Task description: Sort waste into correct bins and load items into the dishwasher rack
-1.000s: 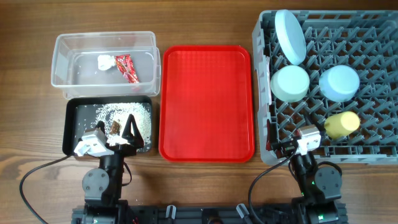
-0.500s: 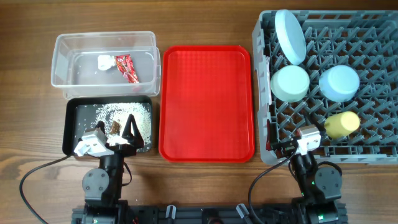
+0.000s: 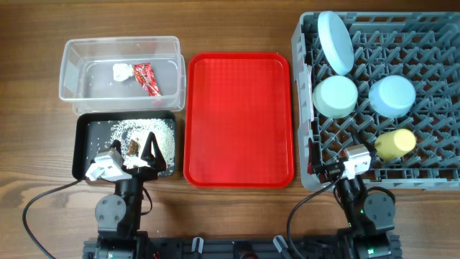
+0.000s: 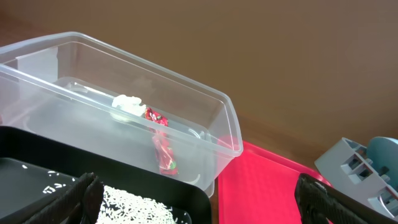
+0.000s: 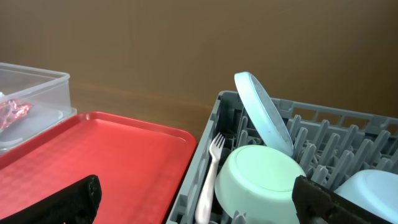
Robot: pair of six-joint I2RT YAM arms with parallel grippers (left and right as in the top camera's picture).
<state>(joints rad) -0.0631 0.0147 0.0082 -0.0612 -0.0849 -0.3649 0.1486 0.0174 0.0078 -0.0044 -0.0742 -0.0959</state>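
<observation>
Nothing has shifted since a second ago, and both arms sit parked at the near edge of the wooden table (image 3: 36, 122). The left gripper (image 4: 208, 202) has its black fingers spread wide, holding nothing, over the near end of the shallow black tray (image 3: 82, 147). In that tray lies a scatter of white rice-like crumbs (image 3: 140, 131) with a brown scrap (image 3: 134, 148) among them. Just behind it is the clear plastic tub (image 3: 70, 72), glossy and round-cornered. A crumpled white tissue (image 3: 121, 71) and a crinkled red wrapper (image 3: 146, 79) lie side by side on its floor.

In the middle is the flat red serving tray (image 3: 237, 119), its surface finely textured. The right gripper (image 5: 199, 202) is spread wide too, empty, at the near left corner of the grey pegged rack (image 3: 431, 137). The round light blue plate (image 3: 336, 42) stands on edge, leaning among the pegs. The pale green bowl (image 3: 335, 96) and the light blue bowl (image 3: 392, 96) sit upside down, side by side. The yellow cup (image 3: 394, 144) lies on its side. A white plastic fork (image 5: 214, 155) stands tines-up along the rack's left wall.
</observation>
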